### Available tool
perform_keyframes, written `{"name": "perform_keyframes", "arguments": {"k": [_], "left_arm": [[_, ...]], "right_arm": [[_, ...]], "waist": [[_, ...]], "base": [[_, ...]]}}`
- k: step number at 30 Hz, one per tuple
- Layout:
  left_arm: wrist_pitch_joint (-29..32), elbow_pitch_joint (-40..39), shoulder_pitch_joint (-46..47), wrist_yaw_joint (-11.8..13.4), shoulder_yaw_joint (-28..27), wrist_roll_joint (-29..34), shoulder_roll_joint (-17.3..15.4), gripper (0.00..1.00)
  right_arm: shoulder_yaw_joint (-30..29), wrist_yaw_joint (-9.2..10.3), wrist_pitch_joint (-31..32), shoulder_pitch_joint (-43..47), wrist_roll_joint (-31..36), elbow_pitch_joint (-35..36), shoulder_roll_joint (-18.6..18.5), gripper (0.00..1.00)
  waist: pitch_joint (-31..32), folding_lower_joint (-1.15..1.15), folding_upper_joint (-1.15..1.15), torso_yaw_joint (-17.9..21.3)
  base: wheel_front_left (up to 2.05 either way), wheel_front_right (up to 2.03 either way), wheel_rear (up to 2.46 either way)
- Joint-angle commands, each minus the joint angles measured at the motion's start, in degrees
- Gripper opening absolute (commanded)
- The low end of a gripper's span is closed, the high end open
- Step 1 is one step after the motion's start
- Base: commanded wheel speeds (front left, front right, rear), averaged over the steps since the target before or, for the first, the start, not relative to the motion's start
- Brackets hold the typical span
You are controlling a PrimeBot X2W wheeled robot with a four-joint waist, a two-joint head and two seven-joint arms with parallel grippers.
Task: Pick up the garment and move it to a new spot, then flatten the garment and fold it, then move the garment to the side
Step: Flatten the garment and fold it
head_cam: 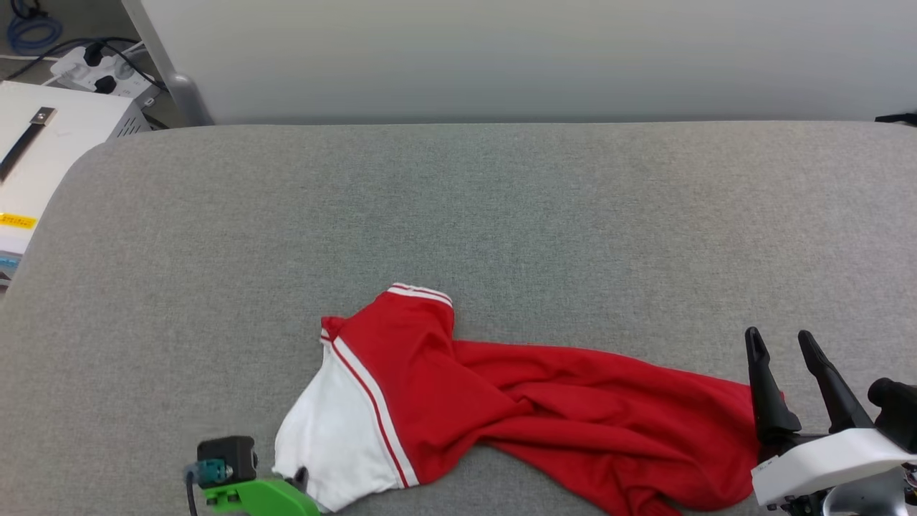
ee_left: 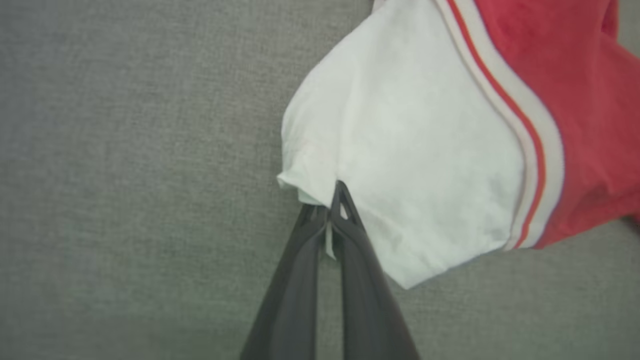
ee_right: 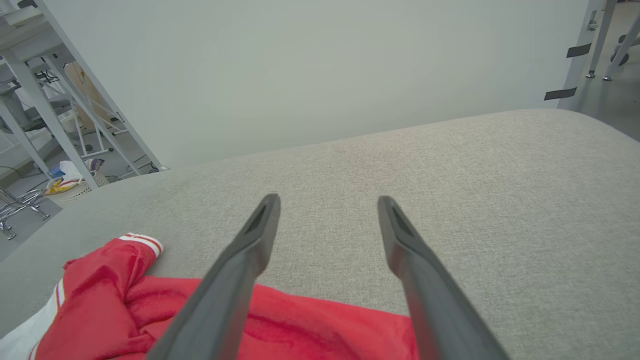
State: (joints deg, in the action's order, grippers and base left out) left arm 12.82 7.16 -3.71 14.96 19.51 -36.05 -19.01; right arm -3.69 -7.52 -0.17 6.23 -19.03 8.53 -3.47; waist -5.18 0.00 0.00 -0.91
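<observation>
1. The garment (head_cam: 501, 408) is seen crumpled on the grey surface (head_cam: 501, 201), close to the near edge. Its lowest folds are cut off by the bottom of the head view, and front cannot be told from back.
2. The left gripper (ee_left: 327, 210) is closed on the hem of the white sleeve (ee_left: 400, 150), with a sliver of cloth pinched between the fingers. In the head view it is mostly cut off, and a green mount (head_cam: 258, 496) is seen beside the sleeve.
3. The right gripper (head_cam: 779, 340) is held wide with nothing between the fingers. The garment's red end is partly hidden behind one finger; contact cannot be judged.
4. Bare surface is seen beyond the garment, up to the far edge at a pale wall (head_cam: 537, 57). Past the rounded left corner, a white box (head_cam: 50, 143) and a power strip (head_cam: 100, 72) are seen.
</observation>
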Motion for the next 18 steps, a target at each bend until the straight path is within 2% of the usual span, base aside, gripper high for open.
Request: {"name": "perform_keyframes", "arguments": {"k": [1,4,5,6,7,18], "left_arm": [[-0.33,0.35,-1.13,0.39,0.06,-0.69,0.53,0.0],[-1.56,1.07,-1.65,-0.13,0.65,-1.04,1.76,0.0],[-2.06,1.28,-1.42,-0.22,0.78,-0.84,1.94,0.27],[-2.92,1.4,-0.92,-0.29,0.88,-0.4,2.09,0.81],[-4.1,1.39,-0.29,-0.22,0.82,0.19,2.18,1.0],[-20.55,-3.14,5.08,-0.52,-0.83,6.97,1.62,1.0]], "right_arm": [[-0.14,0.03,0.28,0.75,-0.15,-0.05,0.17,1.0],[-0.25,0.03,0.73,0.85,-0.07,0.05,0.2,1.0],[-0.31,0.03,0.85,0.86,-0.06,0.07,0.2,1.0],[-0.39,0.03,1.04,0.87,-0.02,0.08,0.21,1.0],[-0.45,0.03,1.25,0.87,0.0,0.07,0.21,1.0],[-0.19,0.03,4.93,0.32,0.41,-0.93,-0.23,1.0]], "waist": [[0.17,0.0,0.0,-0.18],[0.3,0.0,0.0,-0.39],[0.33,0.0,0.0,-0.46],[0.38,0.0,0.0,-0.53],[0.44,0.0,0.0,-0.58],[1.3,0.0,0.0,-1.04]], "base": [[0.0,0.0,0.0],[0.0,0.0,0.0],[0.0,0.0,0.0],[0.0,0.0,0.0],[0.0,0.0,0.0],[0.0,0.0,0.0]]}}
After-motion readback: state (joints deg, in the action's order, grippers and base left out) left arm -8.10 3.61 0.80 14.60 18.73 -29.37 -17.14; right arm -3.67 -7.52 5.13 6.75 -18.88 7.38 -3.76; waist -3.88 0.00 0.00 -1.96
